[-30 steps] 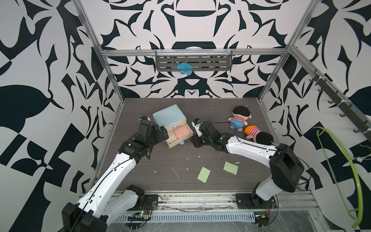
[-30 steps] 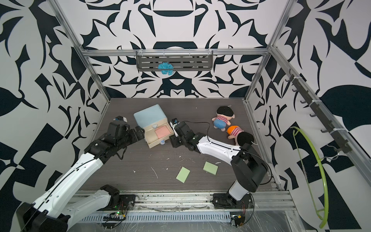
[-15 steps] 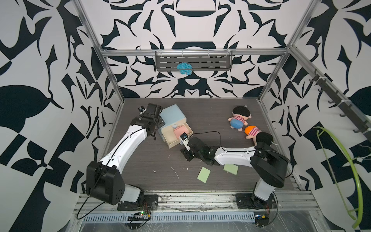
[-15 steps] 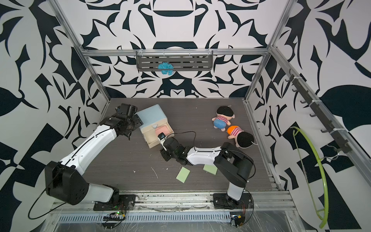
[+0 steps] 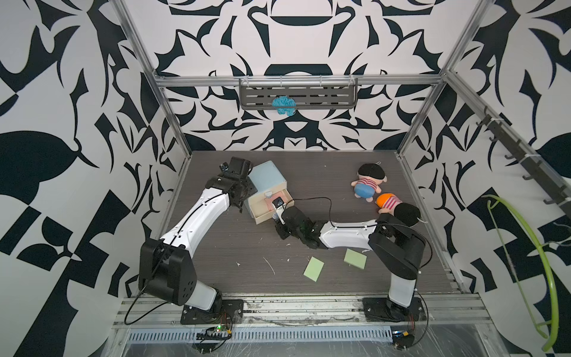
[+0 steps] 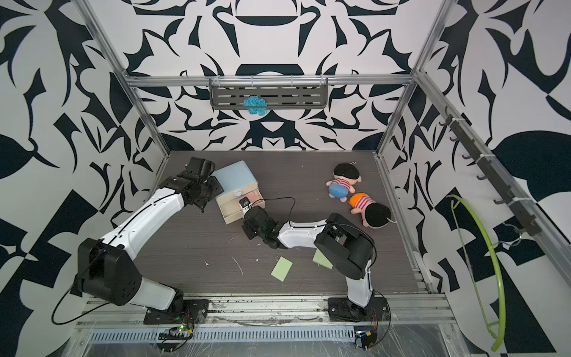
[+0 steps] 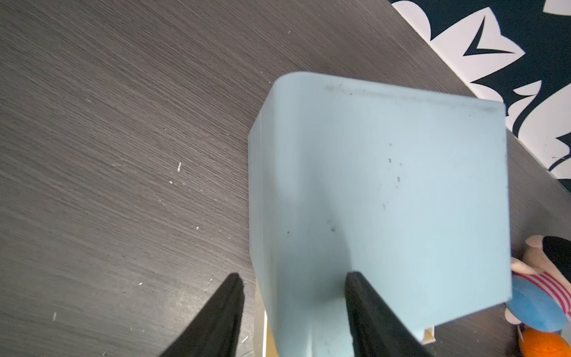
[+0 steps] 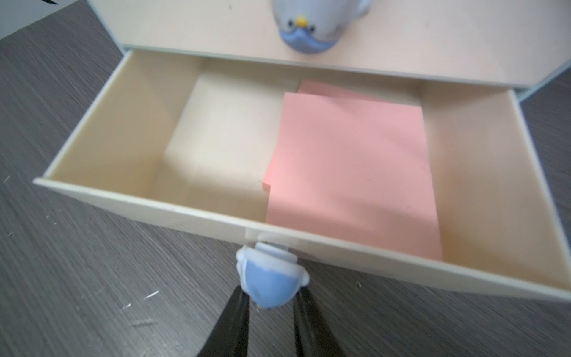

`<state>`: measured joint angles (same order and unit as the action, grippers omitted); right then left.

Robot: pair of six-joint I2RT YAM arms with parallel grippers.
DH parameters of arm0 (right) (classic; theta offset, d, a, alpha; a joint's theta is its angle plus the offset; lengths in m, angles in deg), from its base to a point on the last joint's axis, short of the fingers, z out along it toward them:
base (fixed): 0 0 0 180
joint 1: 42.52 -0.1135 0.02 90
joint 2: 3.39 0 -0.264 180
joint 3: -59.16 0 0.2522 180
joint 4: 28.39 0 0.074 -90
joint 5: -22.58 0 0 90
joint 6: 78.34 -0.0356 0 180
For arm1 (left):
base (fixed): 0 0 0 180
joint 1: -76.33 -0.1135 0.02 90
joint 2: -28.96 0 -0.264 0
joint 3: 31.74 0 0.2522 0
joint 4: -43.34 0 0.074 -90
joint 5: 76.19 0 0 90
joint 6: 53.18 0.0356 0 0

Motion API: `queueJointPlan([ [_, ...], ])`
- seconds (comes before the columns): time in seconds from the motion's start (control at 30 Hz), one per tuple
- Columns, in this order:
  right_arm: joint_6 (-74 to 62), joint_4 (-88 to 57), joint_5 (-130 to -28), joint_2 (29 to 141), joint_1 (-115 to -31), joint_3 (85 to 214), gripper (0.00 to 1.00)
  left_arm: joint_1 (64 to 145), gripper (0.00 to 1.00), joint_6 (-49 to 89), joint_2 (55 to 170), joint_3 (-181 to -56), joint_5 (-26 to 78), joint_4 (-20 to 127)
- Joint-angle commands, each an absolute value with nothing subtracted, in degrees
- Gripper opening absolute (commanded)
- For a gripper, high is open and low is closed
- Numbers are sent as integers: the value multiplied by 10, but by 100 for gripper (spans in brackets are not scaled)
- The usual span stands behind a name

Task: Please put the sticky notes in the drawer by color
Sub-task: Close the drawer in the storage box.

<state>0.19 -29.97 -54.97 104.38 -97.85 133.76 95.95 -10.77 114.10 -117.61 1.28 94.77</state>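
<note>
Seemingly past halfway: in both top views a green sticky note [image 5: 314,268] and a second green sticky note [image 5: 355,259] lie on the table [image 5: 234,241], apart from the drawer chest [image 5: 267,177], and no yellow ones show. At the left wrist, the left gripper [image 7: 293,275] straddles the chest's blue edge, jaws apart, clamped or not I cannot tell. At the right wrist, the right gripper [image 8: 269,301] pinches the knob [image 8: 268,278] of the pulled-out drawer [image 8: 123,207] holding both pink sticky notes [image 8: 352,173]; green remains to file.

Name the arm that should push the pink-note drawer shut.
Right. The right gripper pinches the knob of the open drawer holding the pink notes, so it could likely push straight in. The left gripper sits at the left side of the chest, jaws straddling its corner, better for bracing.
</note>
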Motion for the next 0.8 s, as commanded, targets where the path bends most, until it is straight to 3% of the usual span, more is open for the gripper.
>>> queueJointPlan([
  [0.0, 10, -356, -541, 1043, -966, 1382, 29, 958, 56, -97, 1157, -1174, 26, 976],
  [0.37, 16, -364, -562, 1109, -942, 1471, 29, 958, 55, -93, 1153, -1155, 29, 980],
  [0.5, 17, -381, -585, 1116, -935, 1475, 34, 958, 55, -95, 1150, -1150, 27, 980],
  [0.77, -42, -453, -607, 1095, -921, 1360, 50, 958, 55, -96, 1142, -1146, 25, 980],
])
